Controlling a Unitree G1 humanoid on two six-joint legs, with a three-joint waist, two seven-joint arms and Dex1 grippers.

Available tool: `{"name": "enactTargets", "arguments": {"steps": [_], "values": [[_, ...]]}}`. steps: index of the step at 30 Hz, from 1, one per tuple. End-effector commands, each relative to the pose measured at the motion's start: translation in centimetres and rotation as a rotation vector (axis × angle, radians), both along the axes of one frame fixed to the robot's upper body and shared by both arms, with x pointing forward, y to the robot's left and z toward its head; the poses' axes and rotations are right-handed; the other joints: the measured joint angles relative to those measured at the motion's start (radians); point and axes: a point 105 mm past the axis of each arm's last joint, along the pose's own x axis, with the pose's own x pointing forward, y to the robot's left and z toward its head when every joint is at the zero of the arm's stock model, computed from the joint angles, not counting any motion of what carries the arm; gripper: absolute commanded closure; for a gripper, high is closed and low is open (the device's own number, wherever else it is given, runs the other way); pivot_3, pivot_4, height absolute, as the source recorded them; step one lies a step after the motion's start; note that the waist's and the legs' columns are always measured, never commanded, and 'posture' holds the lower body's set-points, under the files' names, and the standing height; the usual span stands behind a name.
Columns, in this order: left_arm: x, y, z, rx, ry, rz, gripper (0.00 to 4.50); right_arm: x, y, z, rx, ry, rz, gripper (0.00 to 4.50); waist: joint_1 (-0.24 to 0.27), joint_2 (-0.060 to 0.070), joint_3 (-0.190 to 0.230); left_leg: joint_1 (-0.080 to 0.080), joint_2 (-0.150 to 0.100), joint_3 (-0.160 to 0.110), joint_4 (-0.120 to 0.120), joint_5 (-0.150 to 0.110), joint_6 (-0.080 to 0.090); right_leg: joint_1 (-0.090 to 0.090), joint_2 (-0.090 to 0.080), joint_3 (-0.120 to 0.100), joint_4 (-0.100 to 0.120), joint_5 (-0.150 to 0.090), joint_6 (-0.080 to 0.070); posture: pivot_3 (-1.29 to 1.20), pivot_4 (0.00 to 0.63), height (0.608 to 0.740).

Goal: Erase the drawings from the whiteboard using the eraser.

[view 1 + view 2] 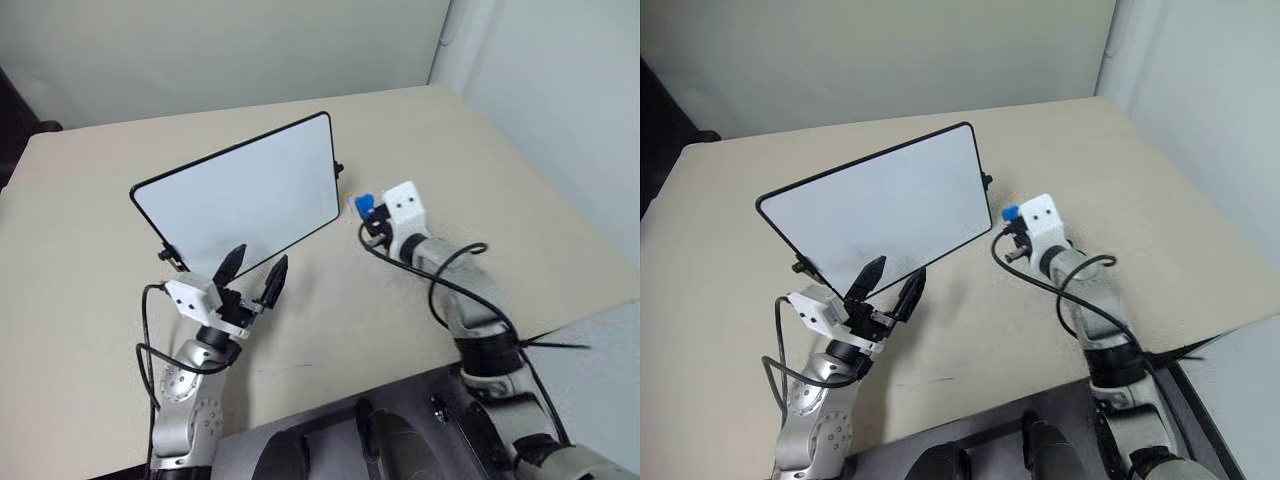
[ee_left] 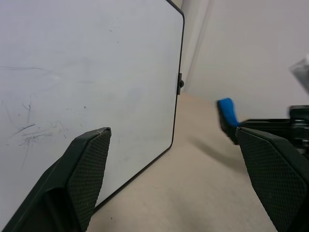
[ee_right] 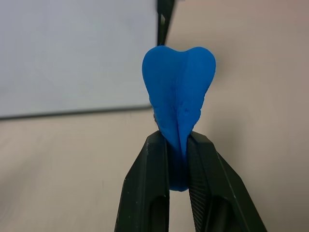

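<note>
The whiteboard [image 1: 240, 195] stands tilted up on the table, its white face toward me. The drawings are out of view; in the left wrist view the board [image 2: 96, 72] carries a few faint grey streaks. My left gripper [image 1: 262, 255] is open just in front of the board's lower edge, with nothing between its fingers. My right gripper [image 1: 370, 214] hovers off the board's right edge, shut on the blue eraser [image 3: 178, 92]. The eraser [image 1: 364, 204] sticks out past the fingertips and is clear of the board.
The beige table [image 1: 500, 170] stretches wide on all sides of the board. Its right edge [image 1: 600, 262] drops off beside my right arm. A small black clip [image 1: 339, 168] sits on the board's right frame. Black cables loop along both forearms.
</note>
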Motion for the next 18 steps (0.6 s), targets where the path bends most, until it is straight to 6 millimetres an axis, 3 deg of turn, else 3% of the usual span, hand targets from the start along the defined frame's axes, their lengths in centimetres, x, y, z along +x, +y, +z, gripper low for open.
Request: {"name": "enactTargets", "arguments": {"steps": [1, 4, 8, 15, 18], "values": [[-0.6, -0.3, 1.1, 0.002, -0.043, -0.003, 0.00, -2.6, -1.1, -0.2, 0.034, 0.154, 0.049, 4.25, 0.000, 0.000, 0.000, 0.001, 0.000, 0.000, 0.000, 0.000, 0.000, 0.001, 0.000, 0.000, 0.000, 0.000, 0.000, 0.00, 0.150, 0.740], [-0.6, -0.3, 1.0, -0.001, -0.040, -0.005, 0.00, -3.7, -1.7, -0.9, 0.013, 0.222, 0.057, 4.25, 0.000, 0.000, 0.000, 0.002, -0.002, 0.000, 0.001, 0.000, 0.000, 0.003, 0.001, -0.001, 0.000, -0.005, 0.010, 0.00, 0.150, 0.740], [-0.7, -0.4, 0.9, -0.007, -0.035, -0.006, 0.00, -4.9, -2.3, -2.6, -0.070, 0.278, 0.077, 4.25, -0.001, 0.000, 0.000, 0.005, -0.002, 0.000, 0.001, 0.000, 0.001, 0.006, 0.001, -0.007, 0.000, -0.003, 0.011, 0.00, 0.150, 0.740], [-0.5, -0.5, 0.6, -0.013, -0.032, -0.006, 0.00, -4.5, -3.2, -2.9, -0.088, 0.255, 0.049, 1.93, -0.002, 0.000, 0.000, 0.010, -0.003, 0.000, 0.001, 0.001, 0.001, 0.010, 0.001, -0.008, 0.000, -0.002, 0.012, 0.00, 0.150, 0.740], [-0.5, -0.5, 0.6, -0.015, -0.032, -0.007, 0.00, -3.8, -3.6, -1.3, -0.048, 0.142, 0.046, 0.83, -0.002, 0.000, 0.000, 0.010, -0.004, 0.000, 0.001, 0.000, 0.001, 0.011, 0.001, -0.008, 0.000, -0.002, 0.012, 0.00, 0.150, 0.740]]}}
